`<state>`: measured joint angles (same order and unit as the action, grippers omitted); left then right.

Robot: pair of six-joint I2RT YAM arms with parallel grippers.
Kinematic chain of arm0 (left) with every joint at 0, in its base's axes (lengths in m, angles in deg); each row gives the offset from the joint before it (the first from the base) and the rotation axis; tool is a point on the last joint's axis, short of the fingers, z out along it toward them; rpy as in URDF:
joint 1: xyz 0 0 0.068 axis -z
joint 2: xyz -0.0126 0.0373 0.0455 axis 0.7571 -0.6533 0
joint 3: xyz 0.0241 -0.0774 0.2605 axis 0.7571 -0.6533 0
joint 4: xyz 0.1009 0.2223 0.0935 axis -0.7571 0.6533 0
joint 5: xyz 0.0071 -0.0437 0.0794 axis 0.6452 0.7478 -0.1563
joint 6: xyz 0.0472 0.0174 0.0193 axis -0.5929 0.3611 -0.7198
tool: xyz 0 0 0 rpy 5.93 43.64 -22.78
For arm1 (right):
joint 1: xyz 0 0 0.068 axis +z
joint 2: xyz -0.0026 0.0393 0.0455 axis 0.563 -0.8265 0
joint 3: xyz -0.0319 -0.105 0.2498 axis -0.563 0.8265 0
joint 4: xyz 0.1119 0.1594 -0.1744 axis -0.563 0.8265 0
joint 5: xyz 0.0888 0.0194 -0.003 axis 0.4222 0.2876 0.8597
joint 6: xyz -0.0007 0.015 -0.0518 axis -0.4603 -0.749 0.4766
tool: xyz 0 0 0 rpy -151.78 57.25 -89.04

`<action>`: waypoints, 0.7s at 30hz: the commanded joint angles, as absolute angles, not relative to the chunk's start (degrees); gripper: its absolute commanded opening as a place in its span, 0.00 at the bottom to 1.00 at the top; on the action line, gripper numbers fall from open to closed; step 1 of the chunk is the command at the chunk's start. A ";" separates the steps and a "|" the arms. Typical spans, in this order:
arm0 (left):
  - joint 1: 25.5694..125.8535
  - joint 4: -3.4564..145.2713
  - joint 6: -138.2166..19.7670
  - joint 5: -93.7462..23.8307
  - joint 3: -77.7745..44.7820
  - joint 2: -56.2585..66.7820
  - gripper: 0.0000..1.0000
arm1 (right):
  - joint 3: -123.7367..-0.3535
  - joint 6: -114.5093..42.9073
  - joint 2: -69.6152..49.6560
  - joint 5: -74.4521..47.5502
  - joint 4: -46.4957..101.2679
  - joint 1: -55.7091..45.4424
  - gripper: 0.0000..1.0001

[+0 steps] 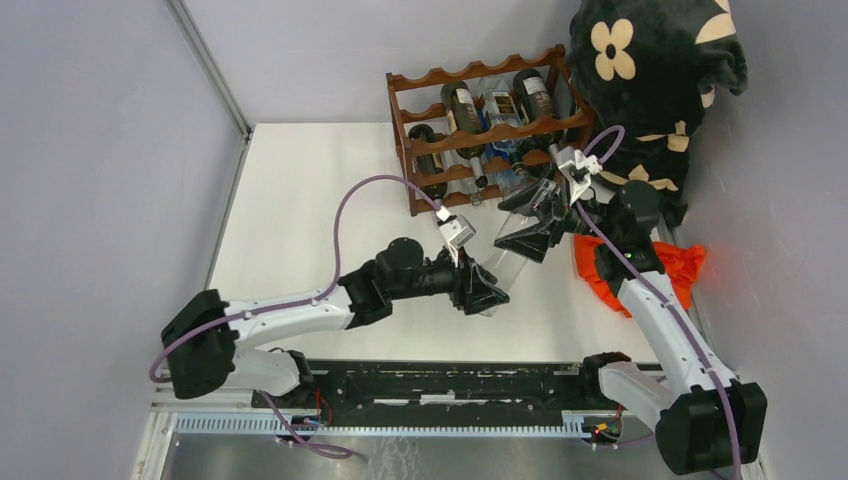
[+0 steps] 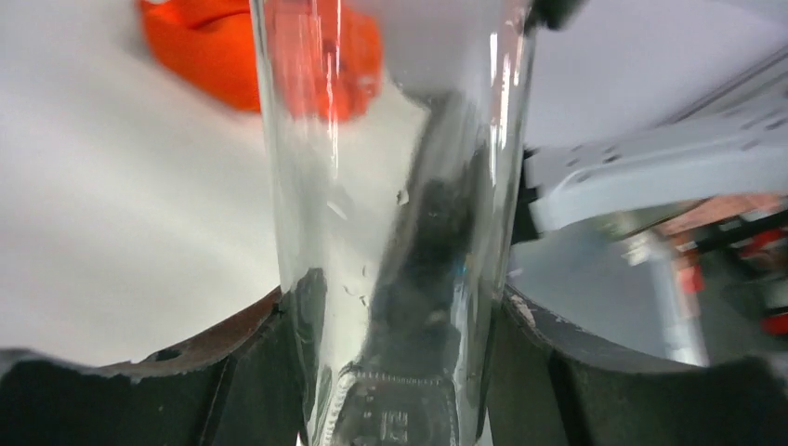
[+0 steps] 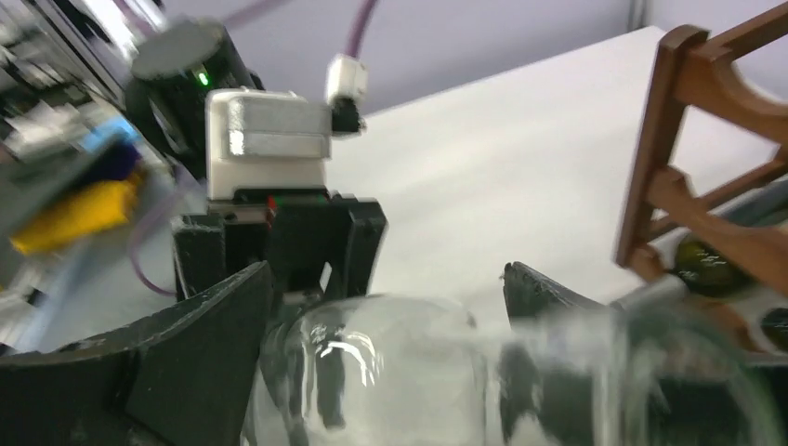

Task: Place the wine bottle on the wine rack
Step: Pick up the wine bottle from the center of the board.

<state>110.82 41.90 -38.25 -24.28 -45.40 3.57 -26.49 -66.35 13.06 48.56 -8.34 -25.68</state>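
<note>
A clear glass wine bottle (image 1: 505,265) hangs tilted above the white table (image 1: 320,200), its neck pointing toward the reddish-brown wooden wine rack (image 1: 480,130). My left gripper (image 1: 487,290) is shut on the bottle's base end; in the left wrist view both fingers press the glass (image 2: 390,186) around my gripper's centre (image 2: 395,297). My right gripper (image 1: 535,232) straddles the bottle's upper body just in front of the rack. In the right wrist view the bottle (image 3: 390,372) fills the gap between its fingers (image 3: 386,279), and the rack's end post (image 3: 706,139) stands to the right.
The rack holds several dark and clear bottles (image 1: 465,105). A black floral cloth (image 1: 650,80) hangs at the rack's right side. An orange cloth (image 1: 670,265) lies under the right arm and also shows in the left wrist view (image 2: 214,56). Grey walls enclose the table.
</note>
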 commanded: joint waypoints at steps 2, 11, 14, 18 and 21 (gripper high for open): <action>110.69 73.20 -62.86 -29.32 -37.09 13.05 0.02 | -36.99 -6.34 15.16 49.69 49.39 -27.98 0.98; 109.39 92.43 -69.03 -34.70 -32.11 17.84 0.02 | -38.19 24.36 16.14 41.17 75.16 -32.00 0.98; 106.76 90.55 -67.32 -31.81 -34.08 20.81 0.02 | -38.56 29.26 15.36 40.09 79.13 -33.60 0.98; 103.28 93.19 -67.88 -30.82 -35.28 23.86 0.02 | -38.66 34.45 15.03 38.25 82.62 -35.74 0.98; 102.74 95.89 -70.35 -29.62 -35.49 25.24 0.02 | -38.10 37.33 14.31 37.53 84.04 -35.88 0.98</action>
